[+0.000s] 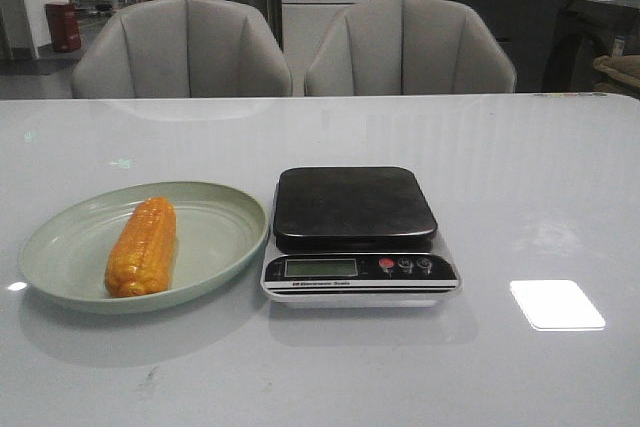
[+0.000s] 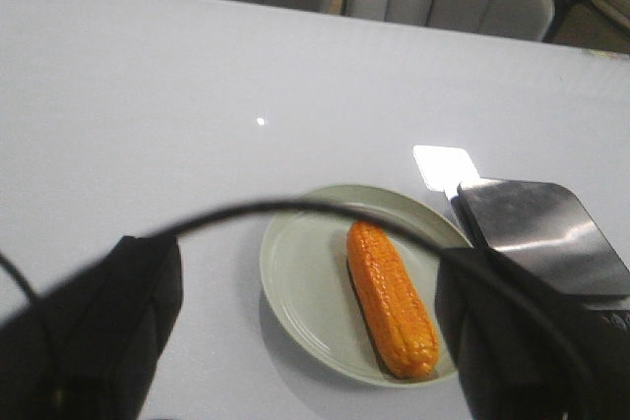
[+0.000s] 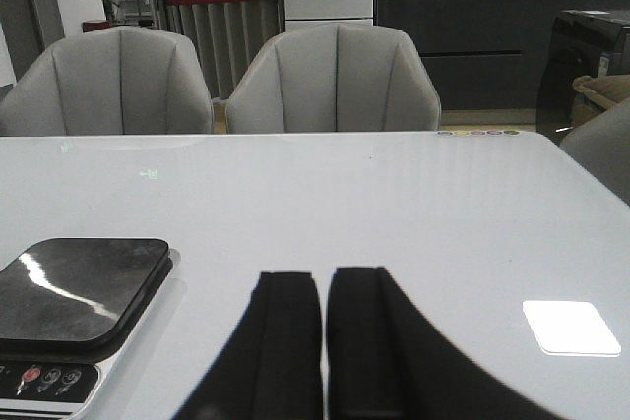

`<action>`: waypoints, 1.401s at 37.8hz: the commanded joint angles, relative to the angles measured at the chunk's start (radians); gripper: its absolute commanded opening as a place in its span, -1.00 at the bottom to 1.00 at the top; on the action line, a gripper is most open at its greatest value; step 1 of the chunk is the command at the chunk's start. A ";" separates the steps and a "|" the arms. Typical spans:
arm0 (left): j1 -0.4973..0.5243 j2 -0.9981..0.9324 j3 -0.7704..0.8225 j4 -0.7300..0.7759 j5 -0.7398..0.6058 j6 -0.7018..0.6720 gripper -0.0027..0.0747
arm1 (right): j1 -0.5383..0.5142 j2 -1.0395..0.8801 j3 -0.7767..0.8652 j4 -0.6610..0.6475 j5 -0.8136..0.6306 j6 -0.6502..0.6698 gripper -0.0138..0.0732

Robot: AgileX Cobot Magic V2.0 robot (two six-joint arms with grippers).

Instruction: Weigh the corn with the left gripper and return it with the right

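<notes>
The orange-yellow corn (image 1: 142, 246) lies lengthwise on the pale green plate (image 1: 225, 215) at the front left of the table. A black-topped kitchen scale (image 1: 355, 205) with a small display stands just right of the plate, its platform bare. In the left wrist view the corn (image 2: 391, 297) lies on the plate (image 2: 300, 263), below and between the spread black fingers (image 2: 133, 287); my left gripper (image 2: 310, 272) is open, empty and above the table. My right gripper (image 3: 323, 277) is part open and empty over bare table, right of the scale (image 3: 79, 287). Neither gripper shows in the front view.
Two grey chairs (image 1: 185, 47) stand behind the table's far edge. A bright window reflection (image 1: 556, 304) lies on the white tabletop at the front right. A black cable (image 2: 295, 208) loops across the left wrist view.
</notes>
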State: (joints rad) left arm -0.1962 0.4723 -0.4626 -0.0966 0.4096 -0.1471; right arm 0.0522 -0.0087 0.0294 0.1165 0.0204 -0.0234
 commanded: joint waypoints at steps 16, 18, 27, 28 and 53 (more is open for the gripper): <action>-0.253 0.565 -0.307 -0.032 -0.072 -0.006 0.56 | -0.005 -0.019 0.007 -0.009 -0.081 -0.006 -0.23; -0.266 0.616 -0.332 -0.036 -0.072 -0.006 0.56 | -0.005 -0.019 0.007 -0.009 -0.081 -0.006 -0.23; -0.275 0.827 -0.410 -0.041 -0.070 -0.033 0.56 | -0.005 -0.019 0.007 -0.009 -0.081 -0.006 -0.23; -0.275 0.856 -0.417 -0.041 -0.065 -0.033 0.56 | -0.005 -0.019 0.007 -0.009 -0.081 -0.006 -0.23; -0.273 1.213 -0.490 -0.078 -0.041 -0.034 0.55 | -0.005 -0.019 0.007 -0.009 -0.081 -0.006 -0.23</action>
State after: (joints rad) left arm -0.4641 1.6955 -0.9224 -0.1379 0.4196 -0.1728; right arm 0.0522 -0.0087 0.0294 0.1165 0.0204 -0.0234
